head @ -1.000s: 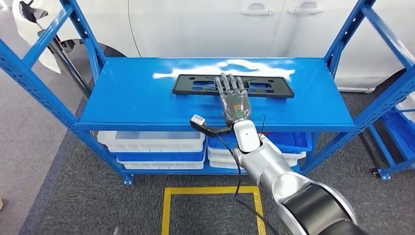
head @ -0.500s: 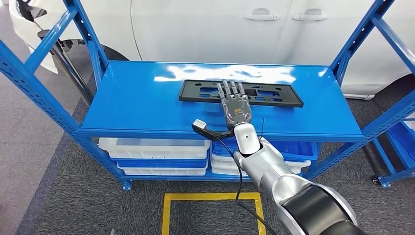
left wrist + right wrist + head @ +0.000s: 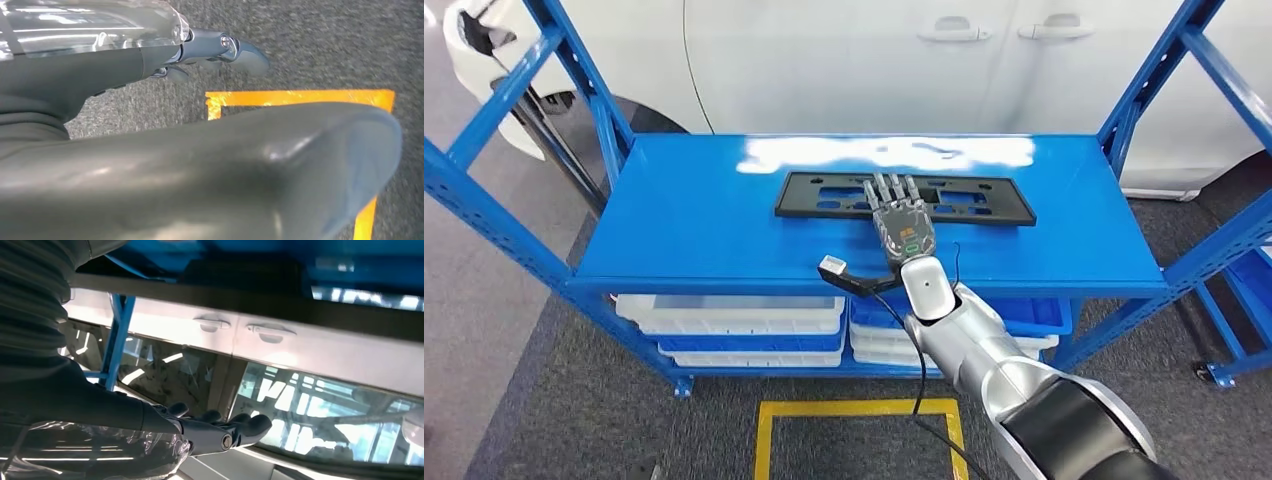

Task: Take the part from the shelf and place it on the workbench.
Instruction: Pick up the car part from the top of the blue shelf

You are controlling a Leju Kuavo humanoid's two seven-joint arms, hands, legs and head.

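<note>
The part is a long flat black plate with cut-outs, lying across the top of the blue shelf. My right hand reaches forward over the shelf's front edge, and its straight fingers hover above the middle of the part without gripping it. In the right wrist view the right hand shows dark outstretched fingers with nothing in them. My left hand hangs low over grey carpet, holding nothing, its fingers apart.
White and blue bins fill the lower shelf level. A white car stands close behind the shelf. Blue uprights flank both ends, and another blue rack stands at the right. A yellow floor square lies before the shelf.
The whole picture has shifted a little, so the camera moved. My right hand stays flat over the middle of the part, and the part lies where it was on the shelf.
</note>
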